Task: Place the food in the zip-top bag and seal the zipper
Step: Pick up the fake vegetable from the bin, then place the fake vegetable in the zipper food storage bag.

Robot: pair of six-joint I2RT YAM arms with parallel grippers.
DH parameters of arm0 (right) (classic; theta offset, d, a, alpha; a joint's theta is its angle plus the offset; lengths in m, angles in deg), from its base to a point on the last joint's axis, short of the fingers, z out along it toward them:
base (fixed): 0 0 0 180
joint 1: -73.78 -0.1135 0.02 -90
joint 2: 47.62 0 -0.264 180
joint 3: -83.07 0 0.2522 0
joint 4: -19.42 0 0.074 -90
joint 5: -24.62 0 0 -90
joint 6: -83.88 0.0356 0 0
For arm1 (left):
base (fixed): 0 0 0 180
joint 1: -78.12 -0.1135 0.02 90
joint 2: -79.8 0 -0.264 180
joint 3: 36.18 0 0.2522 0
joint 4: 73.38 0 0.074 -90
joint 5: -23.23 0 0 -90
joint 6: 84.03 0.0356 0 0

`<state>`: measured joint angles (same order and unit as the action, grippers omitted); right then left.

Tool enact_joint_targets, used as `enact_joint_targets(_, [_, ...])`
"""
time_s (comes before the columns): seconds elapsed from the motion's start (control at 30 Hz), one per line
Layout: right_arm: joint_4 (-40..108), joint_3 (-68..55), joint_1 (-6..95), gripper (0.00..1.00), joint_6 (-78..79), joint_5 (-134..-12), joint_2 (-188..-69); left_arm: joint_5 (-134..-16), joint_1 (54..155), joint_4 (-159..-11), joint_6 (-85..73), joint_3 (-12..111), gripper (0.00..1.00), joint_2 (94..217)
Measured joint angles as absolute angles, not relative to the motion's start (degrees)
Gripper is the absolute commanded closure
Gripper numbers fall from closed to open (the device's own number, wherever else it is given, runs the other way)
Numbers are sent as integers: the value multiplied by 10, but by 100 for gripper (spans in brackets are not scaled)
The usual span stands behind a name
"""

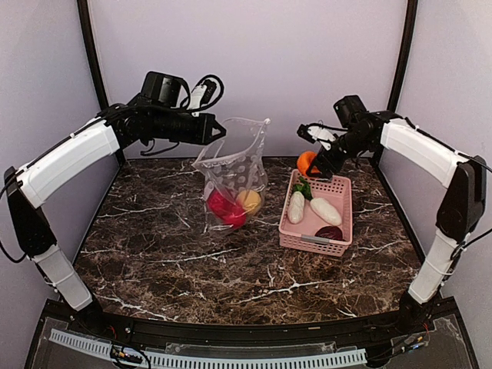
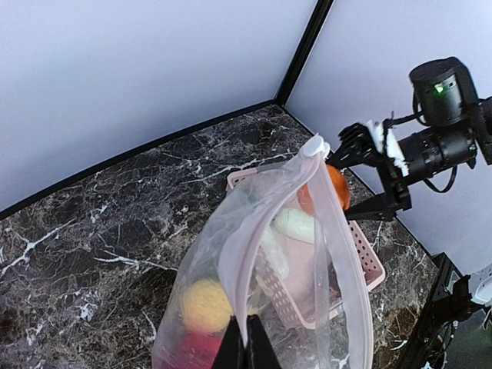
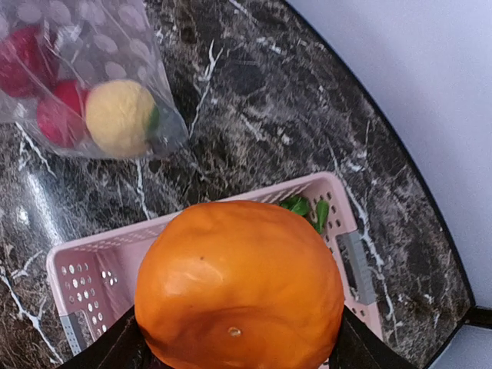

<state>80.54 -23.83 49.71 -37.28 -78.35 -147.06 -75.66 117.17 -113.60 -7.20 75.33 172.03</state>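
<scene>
Two grippers are at work: the left gripper [image 1: 217, 131] is pinched tight on the top edge of the zip-top bag [image 1: 234, 165], which hangs below it, mouth gaping, with red apples [image 1: 223, 206] and a yellow fruit [image 1: 248, 201] at its bottom. The right gripper [image 1: 315, 159] clamps the orange [image 3: 238, 280] between widely spread jaws, with the pink basket [image 1: 342, 223] just beneath holding white pieces [image 1: 325, 211] and a green leafy piece [image 1: 303, 187].

Open across the near dark marbled desk [image 1: 231, 284]. Blocked centre-back by clear dotted plastic bag [image 1: 234, 173] hung from left tool [image 1: 219, 132]; narrow gap to pink slotted plastic basket [image 1: 311, 242], crowded at its far-left corner by right tool [image 1: 316, 158] clasping round orange toy fruit [image 3: 238, 284].
</scene>
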Motion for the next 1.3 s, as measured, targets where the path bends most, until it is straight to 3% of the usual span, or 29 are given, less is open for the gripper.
enact_joint_targets(0.17, [808,-317,504,41,-354,-857,-1468,-783,1166,-1154,-67,825,99,1789])
enact_joint_targets(0.77, [781,-445,477,44,-225,-1170,-1489,-853,1166,-1099,-150,815,99,1837])
enact_joint_targets(1.3, [714,-453,390,42,-187,-1192,-1549,-863,1166,-1059,-192,768,99,1806])
